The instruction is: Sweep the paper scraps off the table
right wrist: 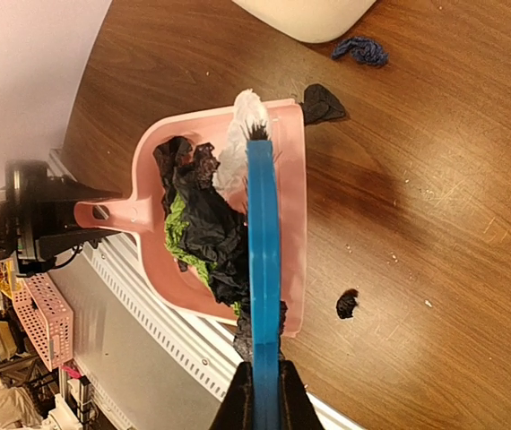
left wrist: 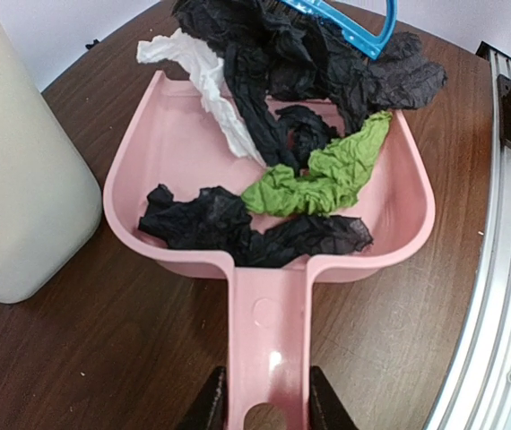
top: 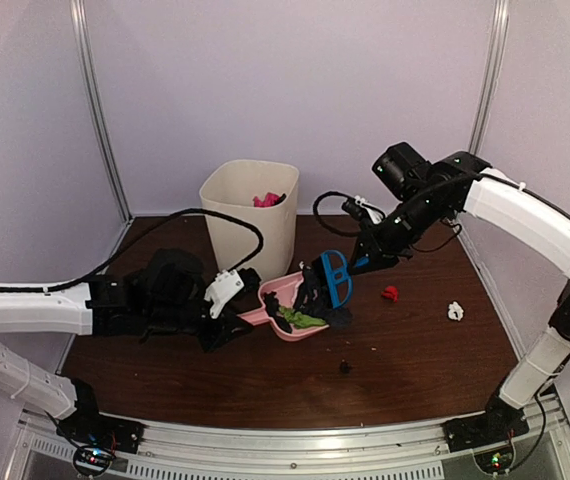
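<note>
We see black, green and white paper scraps (left wrist: 300, 193) heaped in the pink dustpan (left wrist: 175, 143) on the tabletop (top: 415, 360), left tool (left wrist: 267, 403) clamped on its handle, right tool (right wrist: 264, 394) gripping the blue brush (right wrist: 263, 224), red wad (top: 391, 293) and white wad (top: 455, 311) loose at 3 o'clock, pink ones in the bin (top: 240, 225) at 11.

- A bin (top: 250, 215) stands at the back of the table (top: 425, 370), left of centre, with paper scraps (top: 268, 200) in it.
- Just before the bin lies a dustpan (top: 277, 288) — its mouth turned right, a heap of scraps (top: 300, 319) in it.
- A brush (top: 335, 278) stands at the pan's mouth, touching the heap.
- One scrap (top: 390, 293) lies right of the brush, another scrap (top: 455, 311) farther right — a third scrap (top: 345, 367) before the pan.
</note>
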`<state>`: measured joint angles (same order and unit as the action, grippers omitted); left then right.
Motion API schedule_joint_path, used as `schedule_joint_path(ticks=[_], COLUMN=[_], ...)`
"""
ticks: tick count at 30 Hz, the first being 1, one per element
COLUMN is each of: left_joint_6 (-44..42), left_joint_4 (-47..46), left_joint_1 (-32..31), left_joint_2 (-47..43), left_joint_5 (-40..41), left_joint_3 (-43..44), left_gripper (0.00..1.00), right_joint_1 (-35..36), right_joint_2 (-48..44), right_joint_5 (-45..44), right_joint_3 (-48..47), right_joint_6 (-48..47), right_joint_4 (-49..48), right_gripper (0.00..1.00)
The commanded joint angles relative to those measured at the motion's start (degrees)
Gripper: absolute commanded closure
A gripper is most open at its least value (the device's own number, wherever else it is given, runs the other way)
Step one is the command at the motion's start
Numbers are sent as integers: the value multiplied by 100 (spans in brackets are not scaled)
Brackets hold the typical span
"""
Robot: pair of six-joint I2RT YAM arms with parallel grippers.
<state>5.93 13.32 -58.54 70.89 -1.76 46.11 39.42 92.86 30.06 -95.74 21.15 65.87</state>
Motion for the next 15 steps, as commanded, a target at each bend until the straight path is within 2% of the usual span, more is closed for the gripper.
schedule_joint_path(ticks=[1, 15], left_joint_6=[77, 183], left_joint_4=[-278, -48], left_joint_1=[30, 31], left_joint_2=[-258, -576], left_joint_5=[93, 505], left_joint_3=[-67, -28], left_gripper=[100, 100], right_joint_1=[9, -261], right_joint_2=[-370, -1605], right_joint_5=[-230, -1005], right_joint_3=[-226, 103], right_joint_6=[310, 913], right_joint_4=[50, 36], right_gripper=[100, 100])
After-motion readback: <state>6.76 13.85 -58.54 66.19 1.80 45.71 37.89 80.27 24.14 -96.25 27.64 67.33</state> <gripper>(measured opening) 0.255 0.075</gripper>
